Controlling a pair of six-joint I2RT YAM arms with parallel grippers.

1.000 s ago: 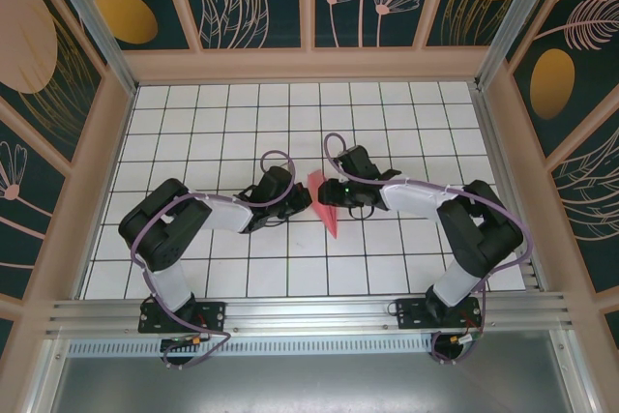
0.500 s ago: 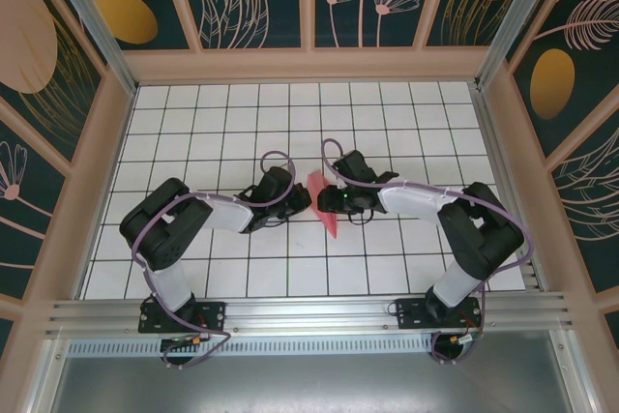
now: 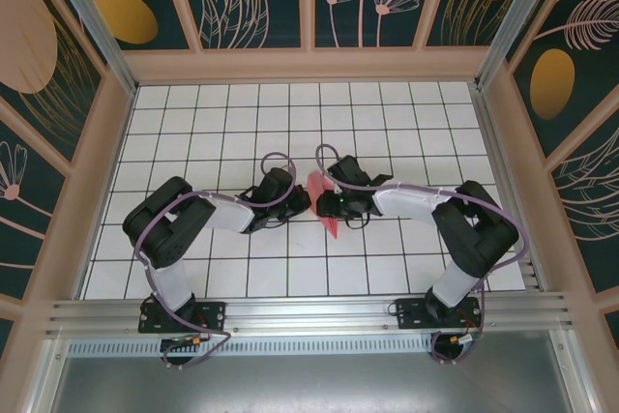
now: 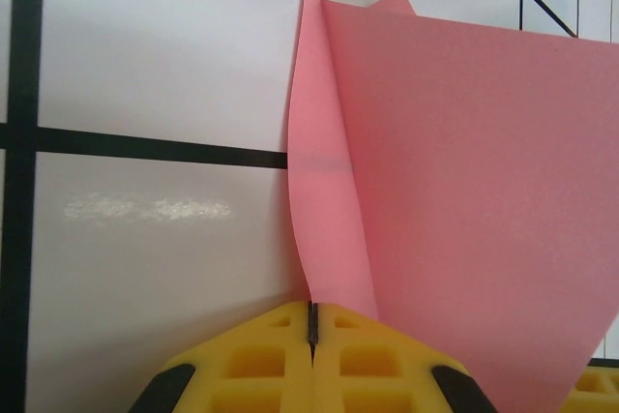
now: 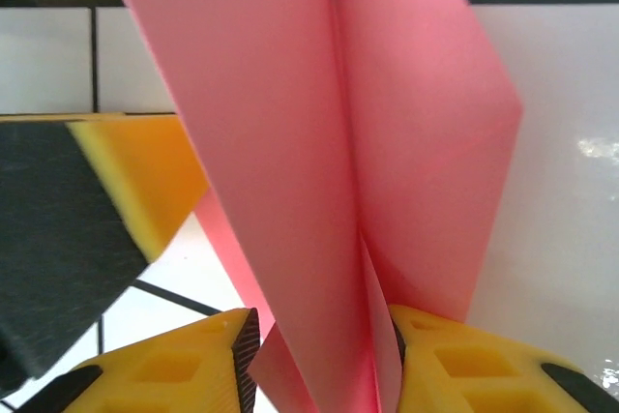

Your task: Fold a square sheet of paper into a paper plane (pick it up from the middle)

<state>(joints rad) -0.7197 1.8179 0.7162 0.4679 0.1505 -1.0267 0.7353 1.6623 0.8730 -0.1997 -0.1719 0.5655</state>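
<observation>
Pink paper plane (image 5: pixel 290 142) sits mid-way across the table (image 3: pixel 387 113), pinched in the fully closed left claw (image 4: pixel 311 336); the right claw (image 5: pixel 319 345) has slid in, half-open jaws straddling its centre crease, probably to press that fold

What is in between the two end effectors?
The pink paper plane. In the top view it stands between the left end effector and the right end effector, with no bare table between them.
</observation>
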